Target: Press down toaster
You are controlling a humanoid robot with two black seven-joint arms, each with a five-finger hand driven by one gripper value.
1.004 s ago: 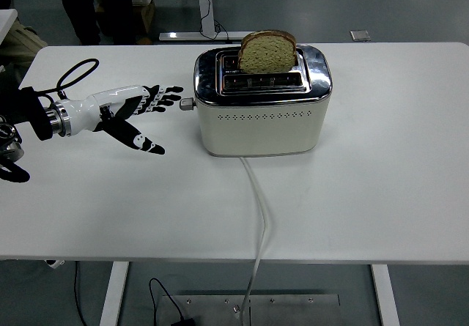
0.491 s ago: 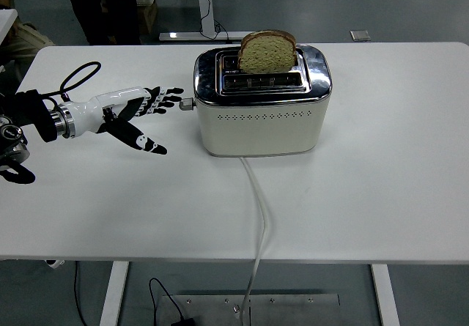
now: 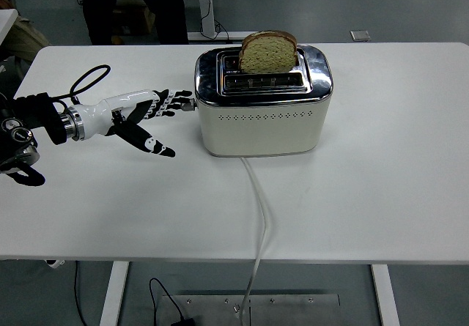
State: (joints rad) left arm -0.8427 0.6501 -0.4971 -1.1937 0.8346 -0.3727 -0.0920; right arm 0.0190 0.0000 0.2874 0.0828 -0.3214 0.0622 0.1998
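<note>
Toaster [image 3: 261, 117] is sitting upper centre of the frame on the white surface [image 3: 381, 165], cream body, chrome top, one bread slice [image 3: 268, 51] standing high out of the rear slot, so the lever isn't down yet. Lever knob [image 3: 192, 105] is sticking out of the toaster's left end, right at the fingertips of the left hand [image 3: 143, 113]. Main risk as I'm reading it: the fingers are reaching in nearly flat and sideways, so a push could go into the toaster's end wall instead of down on the knob and slide the whole unit to the right, dragging the white cord [image 3: 258, 216] that is trailing off the near edge. Second risk: the knob is small, the fingertips could be slipping off the top of it mid-press and the lever not latching. Left hand is reaching in from the left edge, fingers stretched out and spread wide, thumb [image 3: 157, 147] pointing down toward the surface, gripping nothing; fingertips are at the knob, can't tell if they're actually touching or just short of it. Right hand isn't showing anywhere. A person's legs [image 3: 132, 7] are standing at the top left behind the surface.
</note>
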